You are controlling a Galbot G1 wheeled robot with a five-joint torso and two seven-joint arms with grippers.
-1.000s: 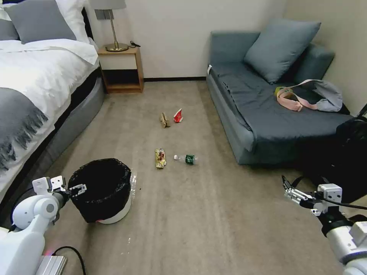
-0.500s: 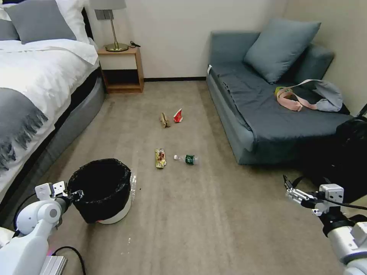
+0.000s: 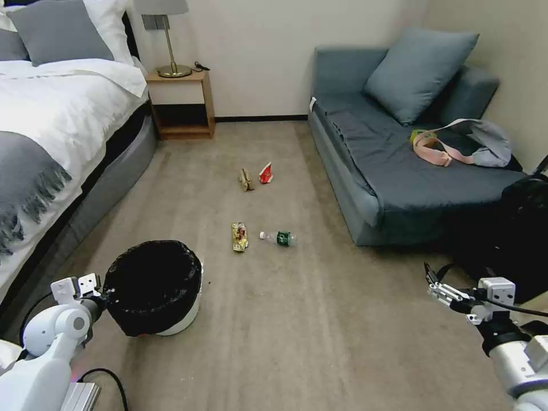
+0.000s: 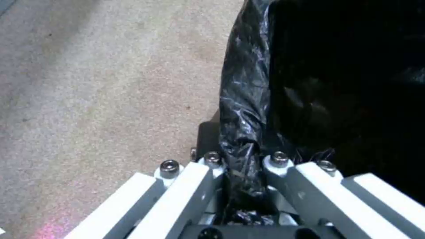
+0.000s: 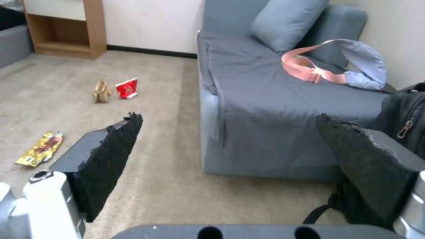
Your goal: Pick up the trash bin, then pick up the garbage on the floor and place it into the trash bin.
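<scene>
Since our left gripper (image 4: 241, 186) has its fingers pinched on a fold of crinkled black bag at the near rim of the round, white-based trash bin (image 3: 153, 285), we start there. In the left wrist view the plastic is bunched tight between the two pads, so we judge the grip to be on the liner and perhaps the rim edge under it, though the bag hides that. The bin's body lies straight ahead of this gripper, its mouth open upward, and it seems to lean a little away from the gripper, which would suit the start of a lift.

Beyond the bin, forward and toward our right side, lie the nearer two pieces of garbage: the gold-yellow snack wrapper (image 3: 239, 236), its long axis pointing away from us, and just beside it the clear bottle with green label and white cap (image 3: 277, 237), lying across our line of sight with the cap toward the wrapper. Farther on sit the crumpled brown paper (image 3: 246, 180) and the red-and-white packet (image 3: 265, 172), close together.

Our right gripper (image 3: 439, 285) hangs over the carpet with its jaws wide apart and nothing in them, pointing forward. All four pieces lie ahead of it and toward our left, the bottle nearest, and this is the only free arm for them.
</scene>
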